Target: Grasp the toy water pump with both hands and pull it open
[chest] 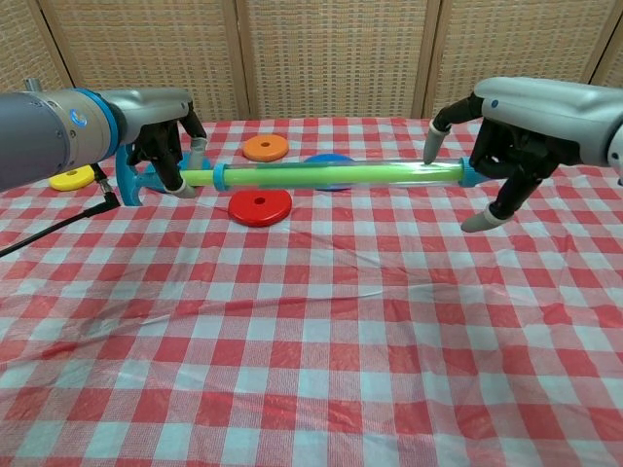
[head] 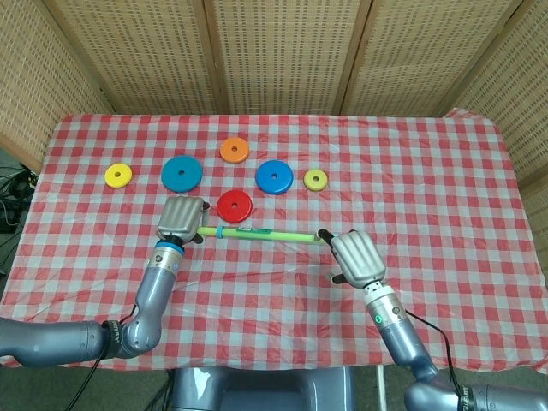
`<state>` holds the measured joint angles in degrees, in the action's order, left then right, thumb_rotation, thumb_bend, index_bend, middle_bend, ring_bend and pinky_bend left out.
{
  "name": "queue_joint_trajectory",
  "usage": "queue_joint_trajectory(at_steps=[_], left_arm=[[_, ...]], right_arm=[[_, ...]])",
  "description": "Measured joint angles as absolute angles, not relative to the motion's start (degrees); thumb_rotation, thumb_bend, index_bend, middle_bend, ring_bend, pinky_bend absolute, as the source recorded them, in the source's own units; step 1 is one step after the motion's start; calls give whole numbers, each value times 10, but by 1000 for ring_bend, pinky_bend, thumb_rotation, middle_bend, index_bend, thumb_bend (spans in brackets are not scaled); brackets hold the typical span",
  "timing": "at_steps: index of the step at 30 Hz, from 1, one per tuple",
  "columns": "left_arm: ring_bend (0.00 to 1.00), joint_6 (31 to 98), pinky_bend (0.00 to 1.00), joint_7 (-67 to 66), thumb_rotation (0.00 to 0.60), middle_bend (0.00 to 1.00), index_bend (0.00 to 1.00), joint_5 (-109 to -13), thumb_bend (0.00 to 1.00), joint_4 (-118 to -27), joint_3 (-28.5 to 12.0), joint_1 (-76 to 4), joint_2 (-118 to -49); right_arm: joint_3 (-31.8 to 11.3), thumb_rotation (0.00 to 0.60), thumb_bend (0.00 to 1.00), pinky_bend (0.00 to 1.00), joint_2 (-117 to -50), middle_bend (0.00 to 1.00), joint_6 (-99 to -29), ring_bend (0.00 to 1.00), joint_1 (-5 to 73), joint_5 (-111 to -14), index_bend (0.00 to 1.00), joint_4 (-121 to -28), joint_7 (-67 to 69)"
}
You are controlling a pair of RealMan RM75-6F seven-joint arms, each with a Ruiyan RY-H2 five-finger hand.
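The toy water pump (head: 261,231) (chest: 321,175), a clear green tube with blue ends, hangs level just above the checkered cloth. My left hand (head: 180,220) (chest: 156,146) grips its blue handle end at the left. My right hand (head: 355,257) (chest: 516,136) covers the nozzle end at the right. Its fingers curve over the tip and hide it. One finger sticks out above the tube, and the thumb (chest: 484,218) points down, apart from the tube.
Flat discs lie behind the pump: red (head: 234,205) right under the tube, two blue (head: 181,174) (head: 274,176), orange (head: 234,150), yellow (head: 118,175) and a small yellow-green one (head: 315,179). Wicker screens close the back.
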<state>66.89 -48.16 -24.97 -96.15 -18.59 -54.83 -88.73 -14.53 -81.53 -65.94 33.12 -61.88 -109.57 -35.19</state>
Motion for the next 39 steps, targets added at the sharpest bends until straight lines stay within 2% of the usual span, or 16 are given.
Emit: queue_joint_trajectory(at_steps=[32, 39], left_arm=[[847, 674, 745, -462, 600, 992, 823, -240, 584, -992, -158, -564, -864], [847, 670, 745, -454, 600, 992, 824, -240, 584, -988, -153, -563, -861]], right_arm=[[-128, 600, 360, 643, -857, 1000, -699, 1000, 352, -607, 493, -1033, -335], [-125, 600, 483, 643, -865, 1000, -700, 1000, 354, -603, 535, -1020, -330]])
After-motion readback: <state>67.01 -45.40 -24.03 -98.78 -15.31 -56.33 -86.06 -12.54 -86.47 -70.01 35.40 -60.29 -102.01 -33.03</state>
